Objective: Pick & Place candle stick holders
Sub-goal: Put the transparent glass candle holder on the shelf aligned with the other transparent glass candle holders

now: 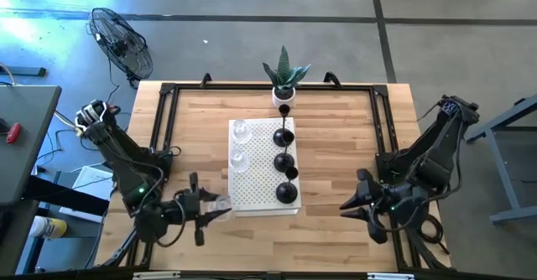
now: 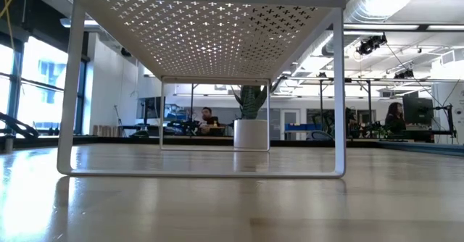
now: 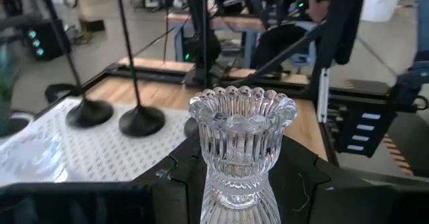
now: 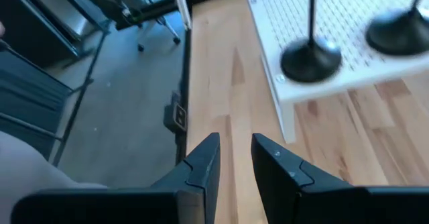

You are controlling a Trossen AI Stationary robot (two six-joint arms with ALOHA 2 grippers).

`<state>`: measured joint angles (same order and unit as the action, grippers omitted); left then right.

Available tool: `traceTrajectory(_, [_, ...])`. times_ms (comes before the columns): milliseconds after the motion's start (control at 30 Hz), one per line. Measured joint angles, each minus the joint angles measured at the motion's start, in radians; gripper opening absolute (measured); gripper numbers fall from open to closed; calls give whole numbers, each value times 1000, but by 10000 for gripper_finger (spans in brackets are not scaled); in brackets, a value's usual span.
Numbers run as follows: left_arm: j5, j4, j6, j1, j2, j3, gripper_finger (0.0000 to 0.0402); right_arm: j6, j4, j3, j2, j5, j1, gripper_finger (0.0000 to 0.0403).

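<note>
A white perforated stand (image 1: 252, 188) sits mid-table. Several black holders with domed bases (image 1: 284, 161) stand in a row along its right side, and also show in the left wrist view (image 3: 141, 121). Two clear glass holders (image 1: 240, 158) stand on its left side. My left gripper (image 1: 220, 204) is at the stand's near left corner, shut on a third clear glass holder (image 3: 241, 137). My right gripper (image 1: 348, 204) is over the table to the right of the stand's near end. It is empty, with a narrow gap between its fingers (image 4: 234, 157). My left gripper pinches the glass holder's lower stem (image 3: 236, 187) between its two fingers (image 3: 177, 177), one on either side. The holder stands upright in the hold, with its fluted cup (image 3: 242, 113) above the fingers. Its foot runs out of the bottom of the left wrist view.
A white pot with a green plant (image 1: 284, 80) stands at the table's far edge behind the stand. A black frame (image 1: 168, 104) runs round the tabletop. Bare wood lies left and right of the stand. A fan (image 1: 122, 41) stands on the floor beyond the far left corner.
</note>
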<state>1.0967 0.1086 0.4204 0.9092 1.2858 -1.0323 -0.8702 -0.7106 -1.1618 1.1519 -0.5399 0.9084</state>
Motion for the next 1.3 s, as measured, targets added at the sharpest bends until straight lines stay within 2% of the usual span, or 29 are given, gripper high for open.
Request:
traceTrajectory(133, [-81, -145, -61, -65, -8, 88, 120, 71, 78, 0, 0, 20, -17, 79])
traceTrajectory(233, [-228, -371, -126, -134, -8, 183, 120, 99, 118, 0, 0, 56, -29, 79])
traceTrajectory(333, [-314, -611, -234, -176, -8, 273, 120, 109, 142, 0, 0, 75, -32, 79])
traceTrajectory(433, [-402, -752, -334, -204, -10, 330, 120, 108, 157, 0, 0, 76, -32, 79])
traceTrajectory(567, [-501, -804, -370, -239, -10, 384, 120, 85, 156, 0, 0, 76, -32, 79])
traceTrajectory(933, [-713, -891, -343, -381, -9, 507, 120, 18, 163, 0, 0, 57, -32, 79])
traceTrajectory(1300, [-887, -918, -319, -468, -10, 538, 120, 14, 169, 0, 0, 23, -50, 79])
